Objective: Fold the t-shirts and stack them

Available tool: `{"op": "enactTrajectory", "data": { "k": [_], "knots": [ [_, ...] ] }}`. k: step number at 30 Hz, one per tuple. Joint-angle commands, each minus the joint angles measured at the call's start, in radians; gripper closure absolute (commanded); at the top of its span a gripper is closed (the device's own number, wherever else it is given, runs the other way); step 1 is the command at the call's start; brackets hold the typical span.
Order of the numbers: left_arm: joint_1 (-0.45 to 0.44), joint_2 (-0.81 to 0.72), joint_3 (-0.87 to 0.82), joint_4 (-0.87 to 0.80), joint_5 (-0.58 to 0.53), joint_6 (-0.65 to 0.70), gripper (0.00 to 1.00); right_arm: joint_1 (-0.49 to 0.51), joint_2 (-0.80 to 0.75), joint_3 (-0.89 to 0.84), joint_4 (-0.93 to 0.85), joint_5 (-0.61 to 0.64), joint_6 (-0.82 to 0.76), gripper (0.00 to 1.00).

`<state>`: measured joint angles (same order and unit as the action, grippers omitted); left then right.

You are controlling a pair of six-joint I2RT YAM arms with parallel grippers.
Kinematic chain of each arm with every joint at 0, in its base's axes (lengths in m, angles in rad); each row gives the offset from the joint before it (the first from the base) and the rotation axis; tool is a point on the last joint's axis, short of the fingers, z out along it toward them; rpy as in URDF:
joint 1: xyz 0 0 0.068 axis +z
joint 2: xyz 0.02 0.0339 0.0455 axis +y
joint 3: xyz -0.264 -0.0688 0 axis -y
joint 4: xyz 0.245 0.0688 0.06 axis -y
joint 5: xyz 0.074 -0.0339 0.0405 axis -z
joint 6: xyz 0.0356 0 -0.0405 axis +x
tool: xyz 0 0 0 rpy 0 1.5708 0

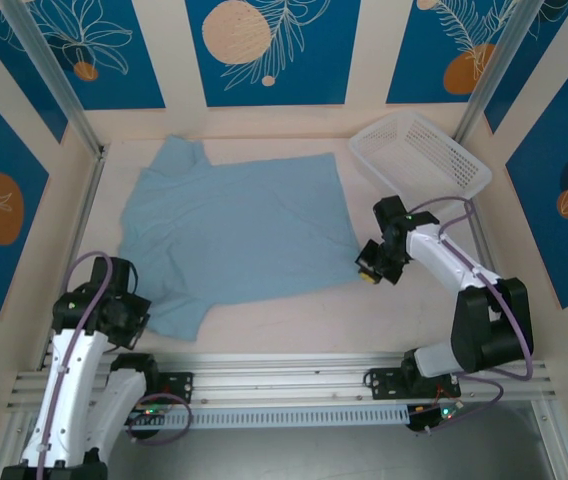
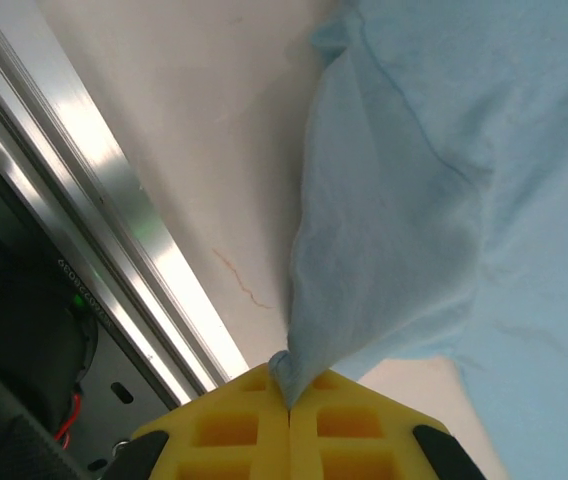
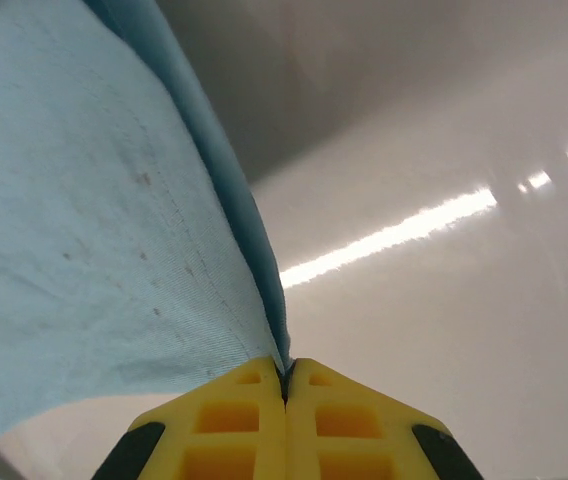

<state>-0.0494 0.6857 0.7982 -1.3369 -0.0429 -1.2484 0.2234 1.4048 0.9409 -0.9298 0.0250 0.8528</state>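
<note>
One light sky-blue t-shirt (image 1: pixel 234 235) lies spread on the table, plain side up, collar toward the far left. My left gripper (image 1: pixel 129 312) is at its near-left corner, by the sleeve. In the left wrist view its yellow jaws (image 2: pixel 290 400) are shut on a bunched fold of the t-shirt (image 2: pixel 414 200). My right gripper (image 1: pixel 368 267) is at the shirt's right hem corner. In the right wrist view the jaws (image 3: pixel 286 375) are shut on the hemmed edge of the t-shirt (image 3: pixel 84 220), which rises from them.
A white perforated plastic basket (image 1: pixel 419 155) stands tilted at the back right corner, just behind the right arm. Aluminium rails (image 1: pixel 264 372) run along the near edge, and a rail (image 2: pixel 84 200) lies close to the left gripper. Patterned walls enclose the table.
</note>
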Motion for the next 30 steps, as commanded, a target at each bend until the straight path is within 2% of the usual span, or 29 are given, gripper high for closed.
{"op": "enactTrajectory", "data": {
  "k": [1,6,10,14,22,30],
  "knots": [
    [-0.041,0.021,0.035,-0.012,-0.024,-0.031,1.00,0.005,-0.024,-0.053,-0.115,-0.032,0.010,1.00],
    [-0.062,0.124,0.045,0.169,-0.030,0.008,1.00,0.006,0.052,-0.028,-0.076,-0.037,0.020,1.00],
    [-0.061,0.240,0.164,0.227,-0.122,0.080,1.00,0.002,0.101,0.052,-0.071,-0.042,0.043,1.00],
    [-0.060,0.377,0.271,0.305,-0.149,0.166,1.00,-0.008,0.170,0.139,-0.082,-0.055,0.053,1.00],
    [-0.043,0.655,0.461,0.346,-0.180,0.345,1.00,-0.025,0.303,0.335,-0.103,-0.025,0.070,1.00],
    [-0.009,0.796,0.565,0.361,-0.228,0.473,1.00,-0.034,0.411,0.465,-0.110,0.014,0.063,1.00]
  ]
}}
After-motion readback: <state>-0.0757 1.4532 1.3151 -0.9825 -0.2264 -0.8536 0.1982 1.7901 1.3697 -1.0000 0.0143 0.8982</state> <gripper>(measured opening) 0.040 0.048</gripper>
